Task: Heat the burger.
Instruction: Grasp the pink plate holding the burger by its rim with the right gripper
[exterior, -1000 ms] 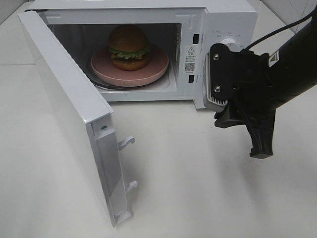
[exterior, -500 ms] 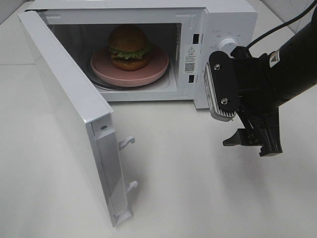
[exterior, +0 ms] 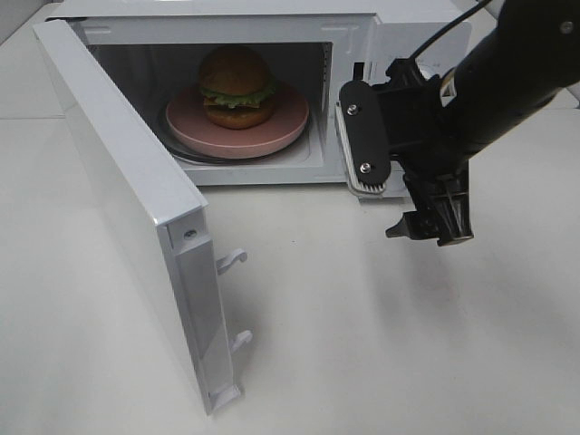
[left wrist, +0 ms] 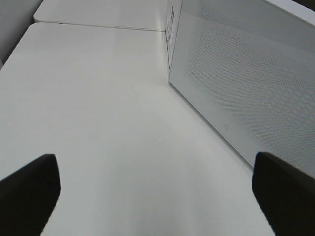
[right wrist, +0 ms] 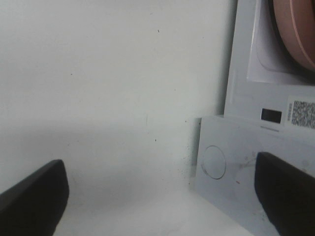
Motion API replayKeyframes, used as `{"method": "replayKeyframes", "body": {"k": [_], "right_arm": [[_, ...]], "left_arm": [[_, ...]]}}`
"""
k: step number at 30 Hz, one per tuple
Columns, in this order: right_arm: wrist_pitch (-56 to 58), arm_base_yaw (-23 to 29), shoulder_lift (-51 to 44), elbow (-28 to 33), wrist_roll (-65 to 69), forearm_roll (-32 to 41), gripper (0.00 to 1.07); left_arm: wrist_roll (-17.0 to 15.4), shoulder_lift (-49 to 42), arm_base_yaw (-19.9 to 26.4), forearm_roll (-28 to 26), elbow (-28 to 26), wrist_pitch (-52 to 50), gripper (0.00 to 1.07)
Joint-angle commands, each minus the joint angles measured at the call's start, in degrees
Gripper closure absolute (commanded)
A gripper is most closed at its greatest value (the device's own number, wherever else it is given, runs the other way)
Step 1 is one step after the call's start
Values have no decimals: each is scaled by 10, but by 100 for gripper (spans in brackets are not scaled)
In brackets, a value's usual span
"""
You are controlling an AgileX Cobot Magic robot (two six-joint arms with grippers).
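Hanging before the microwave (exterior: pixel 227 7), right arm (exterior: pixel 507 82) flanks burger (exterior: pixel 236 86).

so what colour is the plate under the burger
The plate is pink, seen best in the exterior high view.

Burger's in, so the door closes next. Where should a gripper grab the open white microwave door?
Probably the free vertical edge of the white microwave door, between its two latch hooks, coming from the outer face on the left. The door stands wide open. That edge is thin and farthest from the hinge, and the hooks jut out on its inner side.
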Motion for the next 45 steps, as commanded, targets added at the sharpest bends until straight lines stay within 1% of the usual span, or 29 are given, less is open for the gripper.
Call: {"method": "replayKeyframes", "body": {"k": [1, 3, 4, 5, 7, 9, 10, 11, 15, 16, 20, 22, 23, 25, 29, 37, 43, 45], "right_arm": [[-3, 7, 24, -25, 9, -11, 11], [-3, 19, 50, -54, 11, -26, 11], [-3, 19, 50, -54, 11, -26, 11], [-6, 28, 67, -76, 25, -35, 11], [-8, 29, 77, -87, 32, -36, 11], [-12, 33, 105, -115, 37, -35, 11], [-12, 33, 105, -115, 37, -35, 11], [-17, 36, 123, -134, 37, -36, 12], [-33, 42, 144, -155, 37, -36, 12], [-36, 42, 162, -172, 37, -34, 13], [-36, 42, 184, -193, 37, -33, 13], [-38, 42, 206, -214, 37, -34, 13], [-38, 42, 206, -214, 37, -34, 13], [-47, 42, 229, -238, 37, -34, 13], [-50, 42, 247, -253, 37, -34, 14], [-49, 42, 307, -307, 39, -29, 16], [-51, 42, 327, -321, 39, -29, 16], [-50, 42, 338, -337, 39, -29, 16]], "left_arm": [[1, -13, -1, -4, 2, -5, 8], [1, -13, -1, -4, 2, -5, 8], [1, -13, -1, -4, 2, -5, 8], [1, -13, -1, -4, 2, -5, 8], [1, -13, -1, -4, 2, -5, 8], [1, -13, -1, -4, 2, -5, 8], [1, -13, -1, -4, 2, -5, 8], [1, -13, -1, -4, 2, -5, 8], [1, -13, -1, -4, 2, -5, 8], [1, -13, -1, -4, 2, -5, 8], [1, -13, -1, -4, 2, -5, 8], [1, -13, -1, -4, 2, -5, 8], [1, -13, -1, -4, 2, -5, 8], [1, -13, -1, -4, 2, -5, 8], [1, -13, -1, -4, 2, -5, 8], [1, -13, -1, -4, 2, -5, 8], [1, -13, -1, -3, 2, -5, 8], [1, -13, -1, -3, 2, -5, 8]]}}
